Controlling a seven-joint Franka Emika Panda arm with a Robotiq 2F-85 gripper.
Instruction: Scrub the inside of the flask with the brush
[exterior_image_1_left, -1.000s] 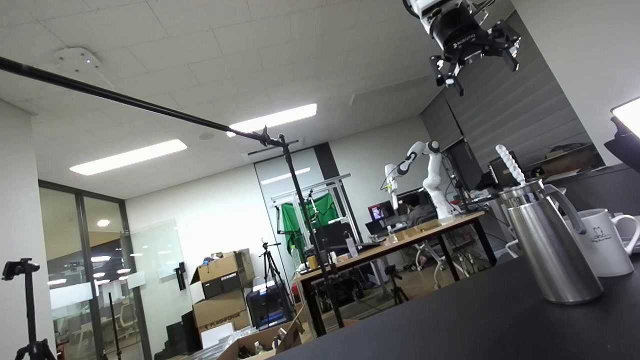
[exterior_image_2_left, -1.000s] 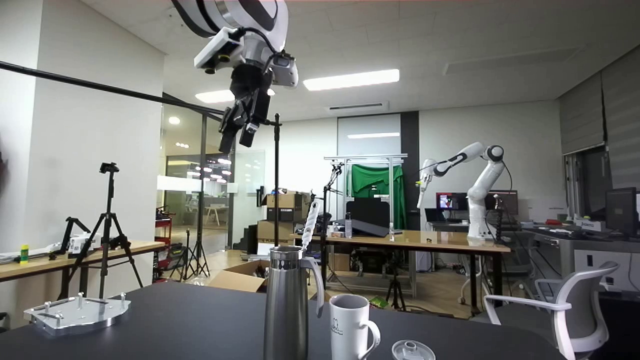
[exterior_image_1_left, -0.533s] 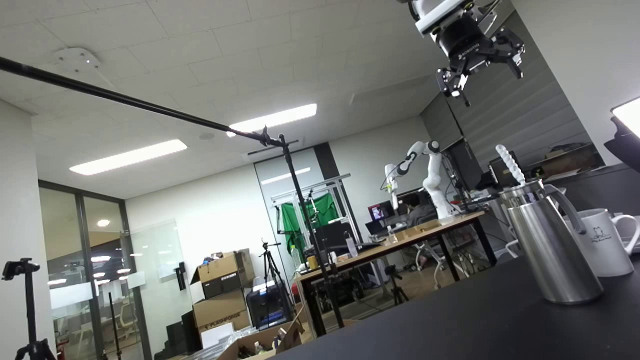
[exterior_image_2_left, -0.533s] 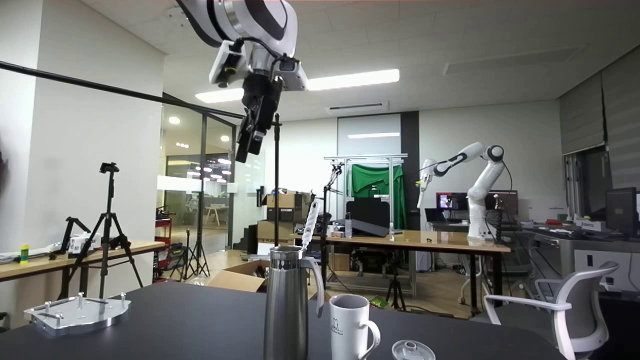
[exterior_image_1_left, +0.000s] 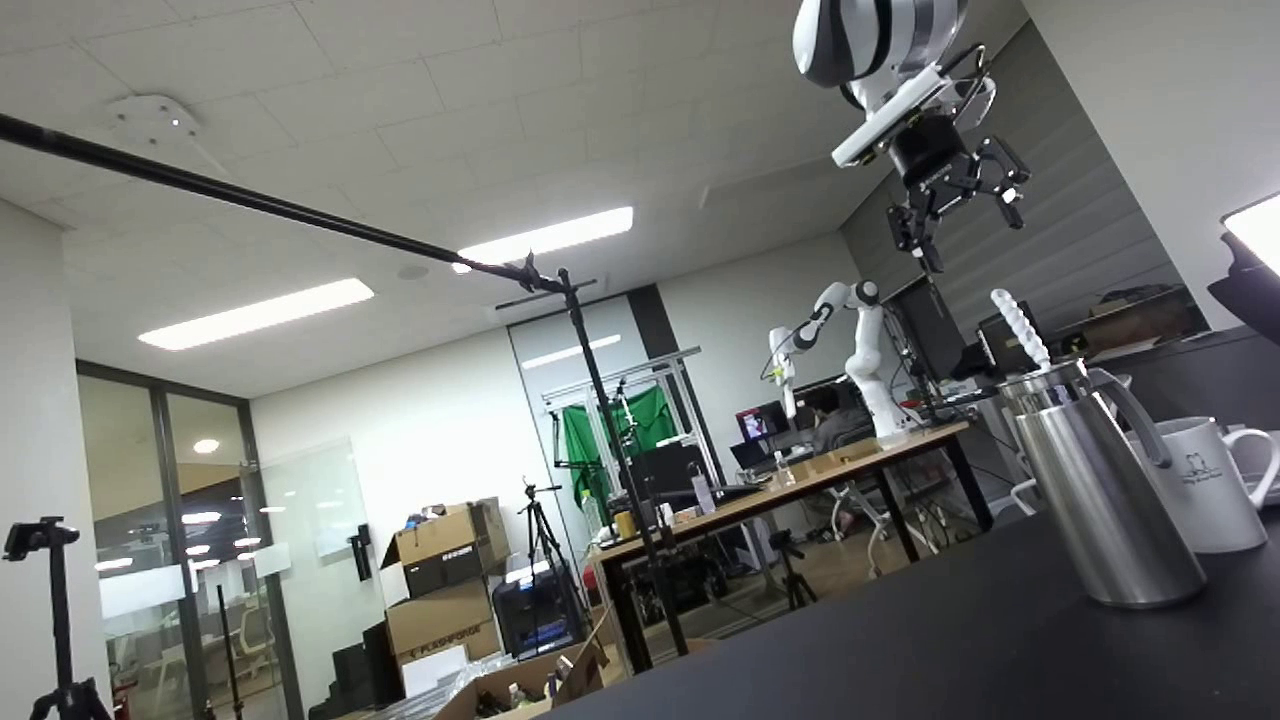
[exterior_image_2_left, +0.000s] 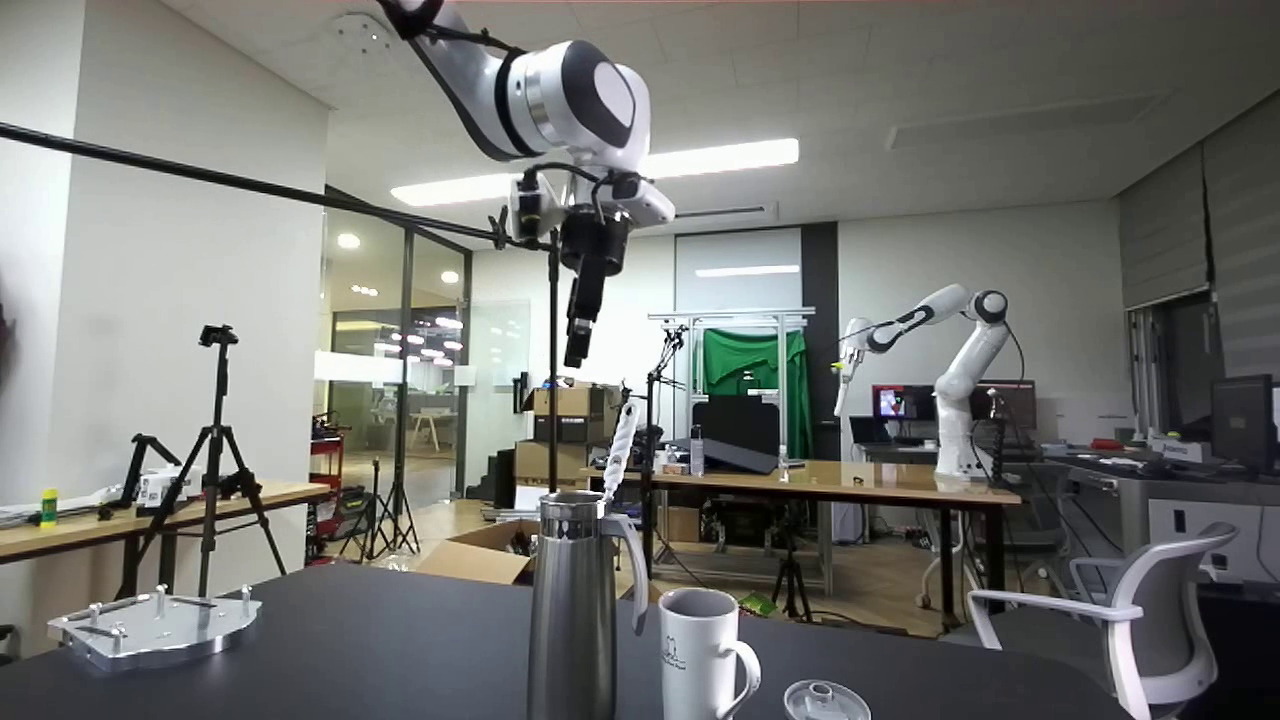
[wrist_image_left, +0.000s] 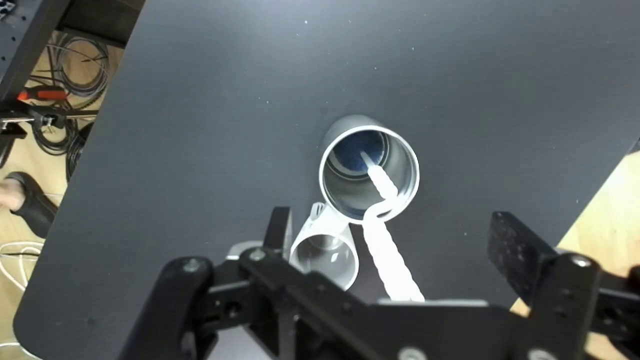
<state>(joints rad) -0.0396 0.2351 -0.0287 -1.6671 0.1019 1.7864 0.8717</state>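
Note:
The flask is a tall brushed-steel cylinder with a side handle, upright on the table, in both exterior views (exterior_image_1_left: 1110, 500) (exterior_image_2_left: 572, 620) and the wrist view (wrist_image_left: 345, 194). The brush, with a white twisted handle, leans in the flask with the handle sticking out above the rim (exterior_image_1_left: 1022, 330) (exterior_image_2_left: 621, 450). In the wrist view the brush (wrist_image_left: 387, 257) enters the flask mouth; its upper end is hidden behind the gripper body. My gripper (exterior_image_1_left: 970, 240) (exterior_image_2_left: 578, 355) is open and empty, above the brush and apart from it. In the wrist view the fingers (wrist_image_left: 389, 232) appear either side of the brush handle.
A white handled mug (exterior_image_1_left: 1205, 495) (exterior_image_2_left: 697, 650) (wrist_image_left: 327, 262) stands close beside the flask. A clear lid (exterior_image_2_left: 825, 703) lies by the mug. A metal plate with posts (exterior_image_2_left: 160, 628) sits on the dark table (exterior_image_2_left: 400, 620). A black boom pole (exterior_image_2_left: 200, 175) crosses behind the arm.
My gripper has come down towards the flask, moving right in an exterior view, and hangs more vertically. It stays open. The flask, brush and mug have not moved.

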